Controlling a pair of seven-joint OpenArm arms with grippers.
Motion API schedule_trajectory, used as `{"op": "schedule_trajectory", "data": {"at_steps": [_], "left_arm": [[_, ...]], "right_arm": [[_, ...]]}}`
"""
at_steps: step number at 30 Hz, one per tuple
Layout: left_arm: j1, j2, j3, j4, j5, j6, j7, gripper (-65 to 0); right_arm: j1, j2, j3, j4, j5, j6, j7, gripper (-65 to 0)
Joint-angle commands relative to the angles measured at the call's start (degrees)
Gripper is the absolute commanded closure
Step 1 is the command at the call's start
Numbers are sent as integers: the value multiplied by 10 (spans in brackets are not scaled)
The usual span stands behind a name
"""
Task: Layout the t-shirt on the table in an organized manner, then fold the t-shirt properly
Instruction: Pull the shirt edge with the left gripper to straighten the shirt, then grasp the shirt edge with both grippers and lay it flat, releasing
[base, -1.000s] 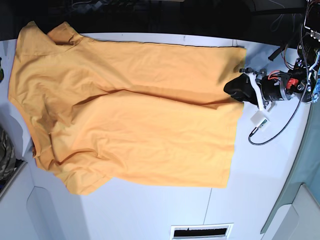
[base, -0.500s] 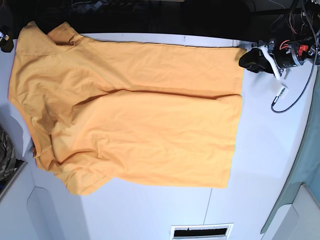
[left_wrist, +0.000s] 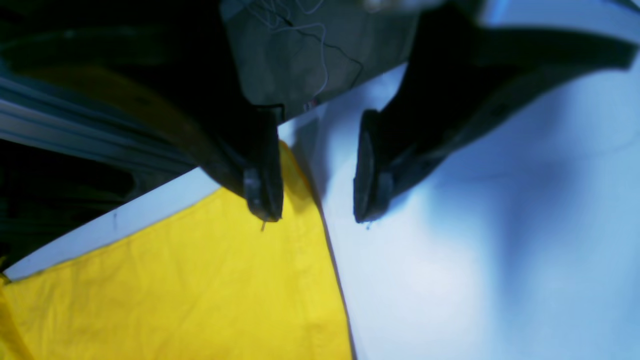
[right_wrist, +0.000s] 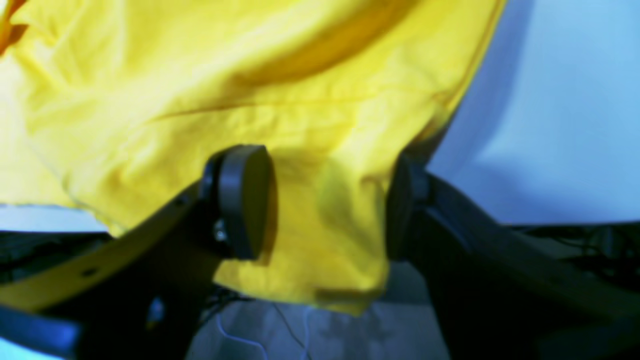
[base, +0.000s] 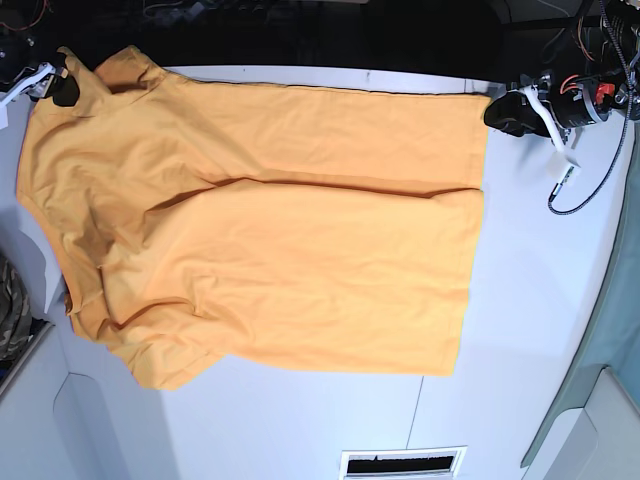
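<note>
Shirt count: one orange t-shirt (base: 270, 240), soft wrinkly cotton, spread on the matte white table (base: 530, 300). Two grippers, left gripper (left_wrist: 312, 197) and right gripper (right_wrist: 320, 205), both spread, nothing pinched.

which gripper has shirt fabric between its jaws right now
The right gripper: t-shirt cloth sits between its open jaws. The left gripper straddles only the hem edge.

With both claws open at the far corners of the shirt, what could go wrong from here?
The right claw straddles a bunched corner of the t-shirt hanging off the table edge; closing may pinch several layers. The left claw has only one finger over the hem, so it might miss the cloth.
</note>
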Motion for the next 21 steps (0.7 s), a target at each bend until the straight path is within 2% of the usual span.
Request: {"op": "schedule_trajectory", "data": {"at_steps": [1, 3, 5, 8, 9, 10, 15, 17, 21], "left_arm": [[2, -9, 5, 3, -1, -15, 6, -277], [2, -9, 27, 3, 4, -15, 9, -276], [2, -9, 55, 3, 8, -15, 6, -237], [2, -9, 89, 3, 8, -15, -15, -63], [2, -9, 94, 3, 8, -15, -21, -16], [2, -9, 94, 3, 7, -15, -22, 0], [14, -14, 63, 27, -11, -15, -21, 0], [33, -14, 35, 52, -33, -15, -21, 0], [89, -14, -10, 129, -28, -15, -21, 0]], "right_arm": [[-3, -2, -1, 3, -2, 0, -14, -343], [-3, -9, -1, 3, -2, 1, -14, -300], [-3, -10, -1, 3, -2, 1, -14, -196], [-3, -11, 0, 4, -2, 0, -7, -31], [-3, -11, 1, 5, -2, 0, -4, 0], [-3, -11, 3, 8, -2, 0, -5, 0], [-3, -11, 40, 47, -2, 0, -17, 0], [-4, -11, 69, 68, 2, 0, -38, 0], [-4, -11, 122, 99, 55, 1, -96, 0]]}}
